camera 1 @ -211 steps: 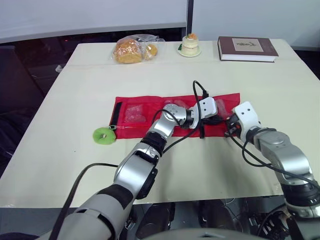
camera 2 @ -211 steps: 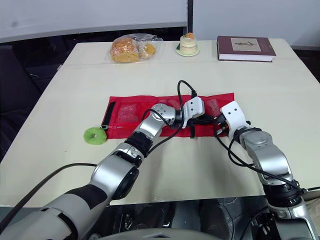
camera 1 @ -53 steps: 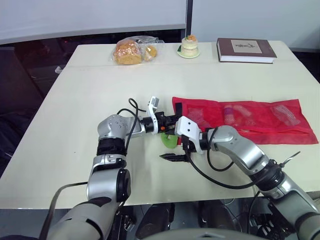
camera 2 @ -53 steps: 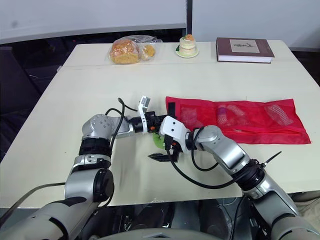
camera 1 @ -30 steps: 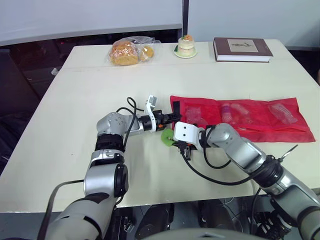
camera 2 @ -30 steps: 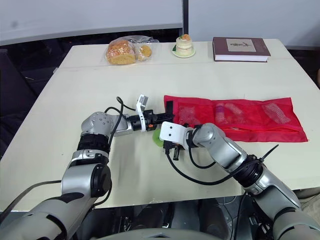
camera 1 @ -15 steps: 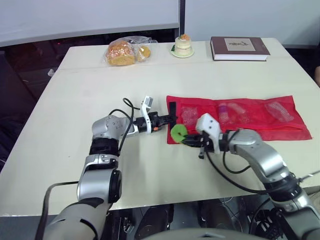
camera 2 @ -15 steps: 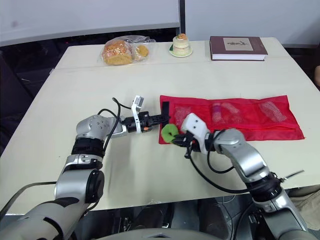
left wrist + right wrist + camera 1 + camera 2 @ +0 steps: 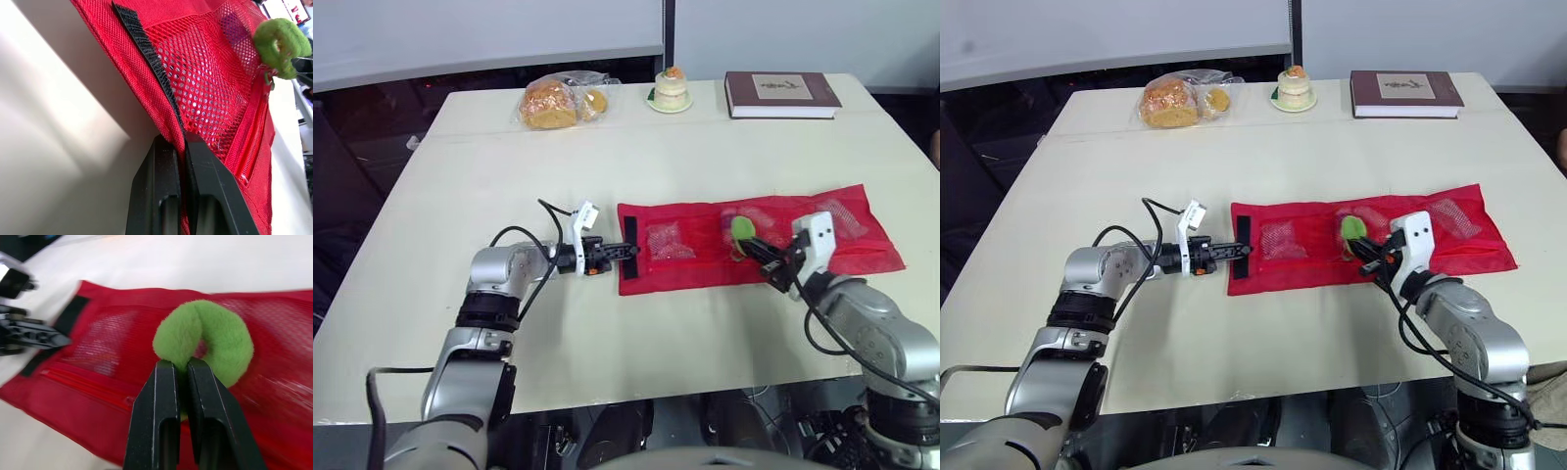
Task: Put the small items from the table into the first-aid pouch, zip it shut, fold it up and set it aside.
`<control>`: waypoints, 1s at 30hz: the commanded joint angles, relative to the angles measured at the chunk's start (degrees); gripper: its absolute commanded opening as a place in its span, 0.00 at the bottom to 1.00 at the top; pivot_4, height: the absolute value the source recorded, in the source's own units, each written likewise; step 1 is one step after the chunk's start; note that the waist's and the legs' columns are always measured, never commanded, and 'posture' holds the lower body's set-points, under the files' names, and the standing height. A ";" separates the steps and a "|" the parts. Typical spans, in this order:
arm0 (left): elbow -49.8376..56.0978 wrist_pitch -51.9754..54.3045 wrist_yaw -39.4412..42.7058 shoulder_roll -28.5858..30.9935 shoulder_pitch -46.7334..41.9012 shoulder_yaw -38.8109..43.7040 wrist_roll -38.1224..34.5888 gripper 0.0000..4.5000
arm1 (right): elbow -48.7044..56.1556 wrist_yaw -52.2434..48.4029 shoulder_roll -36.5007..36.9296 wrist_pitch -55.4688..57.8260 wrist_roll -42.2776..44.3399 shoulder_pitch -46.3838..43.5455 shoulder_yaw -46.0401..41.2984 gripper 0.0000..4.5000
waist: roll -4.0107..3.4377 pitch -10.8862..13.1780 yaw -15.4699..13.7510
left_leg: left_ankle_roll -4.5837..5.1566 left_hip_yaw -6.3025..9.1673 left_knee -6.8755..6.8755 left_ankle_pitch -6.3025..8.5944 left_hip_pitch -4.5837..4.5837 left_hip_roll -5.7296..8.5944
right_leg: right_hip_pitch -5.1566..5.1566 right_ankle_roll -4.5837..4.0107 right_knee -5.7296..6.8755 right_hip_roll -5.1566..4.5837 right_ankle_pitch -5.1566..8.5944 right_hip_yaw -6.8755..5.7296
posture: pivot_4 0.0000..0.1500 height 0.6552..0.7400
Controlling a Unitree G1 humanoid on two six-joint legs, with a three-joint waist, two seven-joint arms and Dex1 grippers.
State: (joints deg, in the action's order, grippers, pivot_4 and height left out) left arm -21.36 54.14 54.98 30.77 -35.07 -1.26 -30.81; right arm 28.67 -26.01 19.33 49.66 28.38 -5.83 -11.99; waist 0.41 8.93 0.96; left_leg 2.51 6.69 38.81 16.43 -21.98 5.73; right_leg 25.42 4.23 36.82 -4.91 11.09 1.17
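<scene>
The red mesh first-aid pouch (image 9: 685, 269) lay unfolded and flat across the middle of the table (image 9: 607, 166), its long side running left to right. A black strip (image 9: 142, 46) crossed its left end.

The left gripper (image 9: 628, 251) reached in from the left, low over the tabletop. Its two fingers (image 9: 161, 161) were pressed narrowly together on the pouch's left edge, the red fabric pinched between them about midway along the black strip.

The right gripper (image 9: 747, 246) came in from the near right and pointed toward the pouch's middle. Its fingers (image 9: 164, 396) were clamped close on a fuzzy green ring (image 9: 205, 340) — gripping one side of the loop, so that the ring stood up beyond the fingertips. The ring sat over the middle mesh pocket of the pouch; whether it touched the mesh could not be told.

Through the mesh, a pale packet (image 9: 664, 240) showed in the left pocket and something purple (image 9: 234, 29) in the middle one, just beside the ring. A red zip line (image 9: 93, 387) ran along the pouch's near side — open or shut, it could not be told.

Along the far edge of the table, well apart from the pouch, stood a clear bag of bread (image 9: 553, 101) on the left, a small cake (image 9: 669, 90) in the middle and a dark book (image 9: 781, 94) on the right.
</scene>
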 commanded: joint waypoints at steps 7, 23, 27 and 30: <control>-8.88 -11.38 1.44 10.25 -1.74 -0.42 8.94 0.00 | -2.15 5.46 5.17 -5.73 -2.75 6.14 -11.92 0.01 | 0.00 0.00 0.02 | 0.00 -0.07 -0.03 0.00 0.06 -0.01 | -0.01 0.00 0.01 0.02 0.00 0.05 | 1.00 0.87; -8.16 -7.07 4.69 11.80 -2.43 0.69 7.70 0.00 | -12.83 16.43 8.27 -14.51 -12.24 6.06 -17.82 0.01 | -0.04 -0.02 -0.18 | -0.01 -0.20 -0.23 -0.03 0.12 0.00 | 0.01 0.00 -0.02 0.05 0.00 0.16 | 1.00 0.87; -7.94 -5.15 4.31 11.46 -2.59 1.69 7.07 0.00 | -14.02 18.63 8.67 -17.42 -14.17 5.63 -18.29 0.01 | -0.03 -0.02 -0.43 | 0.00 -0.18 -0.21 -0.03 0.11 0.03 | 0.00 0.01 0.00 0.14 0.00 0.13 | 1.00 0.87; -7.55 -4.38 4.64 11.70 -2.61 1.65 6.70 0.00 | -14.46 17.61 9.30 -17.72 -13.37 5.78 -18.41 0.01 | -0.03 -0.02 -0.38 | 0.00 -0.17 -0.22 -0.03 0.11 0.03 | 0.00 0.01 0.01 0.14 0.00 0.13 | 1.00 0.87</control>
State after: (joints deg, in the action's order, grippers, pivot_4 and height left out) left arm -29.44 49.24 60.15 40.91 -37.97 -1.56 -24.84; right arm 14.54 -10.18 26.73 33.15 16.73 -0.32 -26.04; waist 0.38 8.91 0.58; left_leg 2.51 6.52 38.59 16.40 -21.87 5.77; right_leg 25.42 4.24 36.83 -4.77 11.09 1.30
